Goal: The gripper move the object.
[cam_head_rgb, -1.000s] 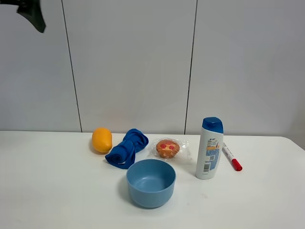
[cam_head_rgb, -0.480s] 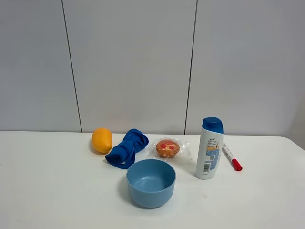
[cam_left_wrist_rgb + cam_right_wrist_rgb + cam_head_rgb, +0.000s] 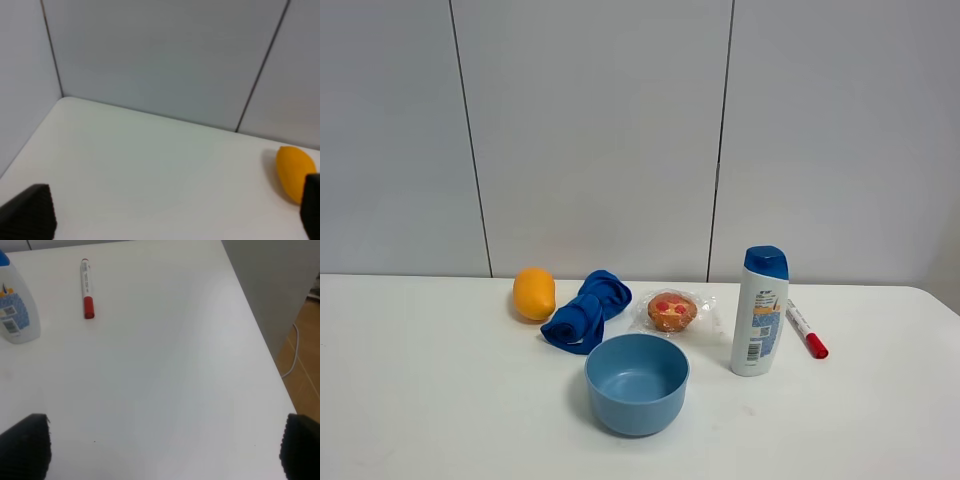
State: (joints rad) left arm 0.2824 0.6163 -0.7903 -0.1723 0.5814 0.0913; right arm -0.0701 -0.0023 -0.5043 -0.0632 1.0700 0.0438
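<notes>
The white shampoo bottle (image 3: 760, 312) with a blue cap stands upright on the white table (image 3: 420, 400), right of the blue bowl (image 3: 637, 383). It also shows at the edge of the right wrist view (image 3: 15, 310). Neither arm shows in the exterior high view. My right gripper (image 3: 162, 447) is open and empty above bare table, well apart from the bottle, with its black fingertips (image 3: 22, 445) wide apart. My left gripper (image 3: 170, 215) is open and empty over the table's far left part, with its fingertips (image 3: 27, 212) at the frame's edges.
A red-capped marker (image 3: 806, 329) lies right of the bottle, also in the right wrist view (image 3: 87, 287). An orange fruit (image 3: 534, 293), a blue cloth (image 3: 586, 310) and a wrapped muffin (image 3: 672, 311) lie behind the bowl. The table's right edge (image 3: 260, 335) is near the right gripper.
A dark piece of the left arm at the top left of the exterior view one second ago has left the frame. The objects on the table have not moved.
</notes>
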